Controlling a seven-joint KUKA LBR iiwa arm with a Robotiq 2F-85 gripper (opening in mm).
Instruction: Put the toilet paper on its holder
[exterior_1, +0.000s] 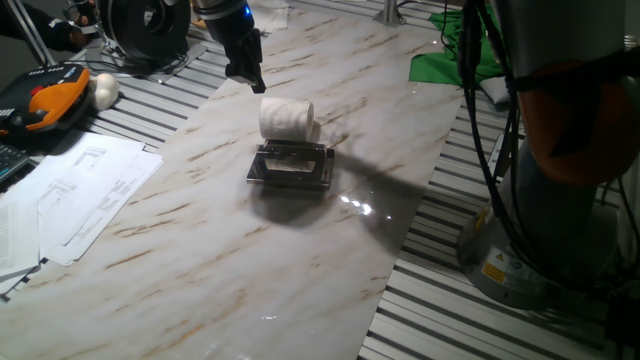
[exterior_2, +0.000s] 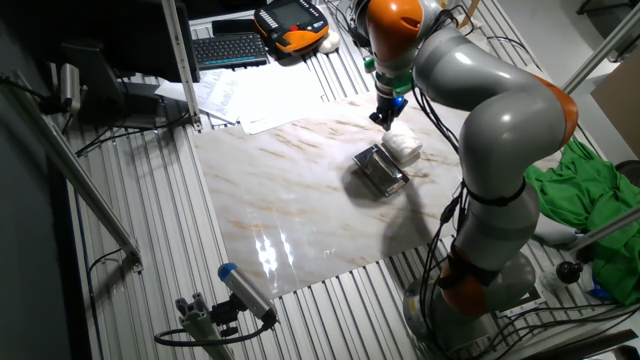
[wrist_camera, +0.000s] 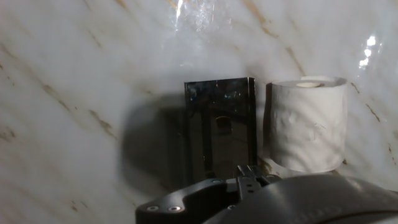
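One fixed view shows a glossy marble-patterned tabletop (exterior_1: 300, 250) on slatted metal flooring (papers (exterior_1: 80, 195) near the holder). The soft white cylindrical toilet paper roll (exterior_1: 288, 118) is just beside the shiny chrome rectangular holder (exterior_1: 291, 166). The black gripper (exterior_1: 245, 72) hovers just beyond the roll; fingers closed.

Soft matt toilet paper (exterior_1: 287, 118), mirror-shiny metal holder (exterior_1: 291, 166), glossy marble table (exterior_1: 250, 260).
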